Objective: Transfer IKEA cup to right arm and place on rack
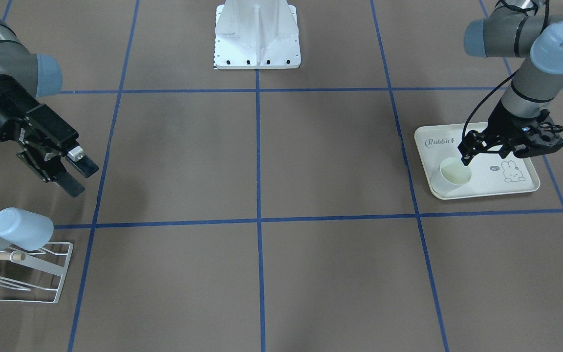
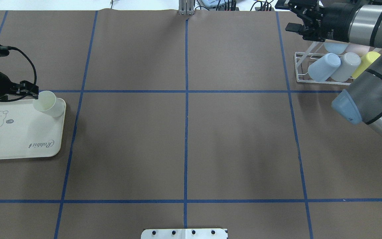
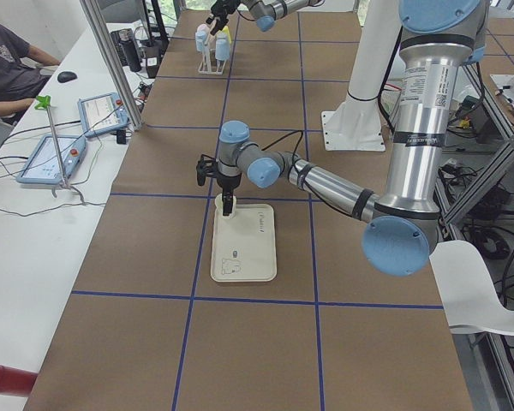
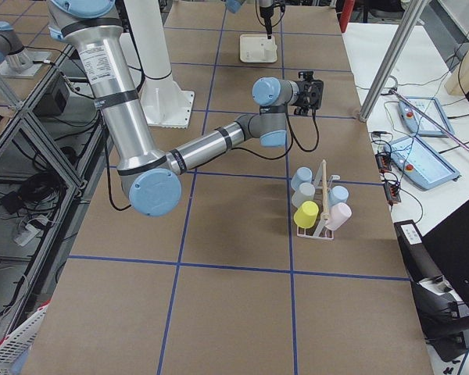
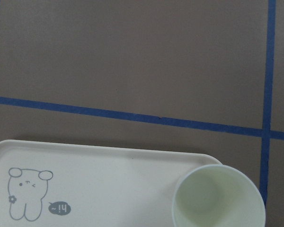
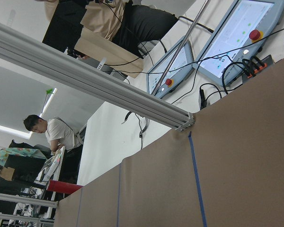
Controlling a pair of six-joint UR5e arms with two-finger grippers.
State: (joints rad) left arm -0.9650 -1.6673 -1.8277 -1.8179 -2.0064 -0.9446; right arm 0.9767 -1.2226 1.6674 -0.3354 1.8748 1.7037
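Item: IKEA cup, pale green, standing mouth-up in the corner of the rabbit-print tray that lies toward the table's middle. By our judgement it is not yet lifted. Left gripper: poised at the cup's rim. Its jaws are spread, but we cannot tell whether a finger reaches inside the mouth. Right gripper: jaws spread and empty, hovering near the rack, well apart from the cup at the table's other end. Rack: its prongs carry stored cups in blue, white, yellow and pink. Hazards we enter:

1. A pinch on the smooth rim may slip or tip the cup as it rises.
2. The cup sits just beside the tray's raised lip, so a sideways pull could drag it against the lip or shift the tray.
3. At the hand-over, a rim hold leaves only the body for the right gripper, and poor alignment could clash fingers or drop the cup.
4. The rack is crowded, so a careless approach could knock a neighbour off its prong.
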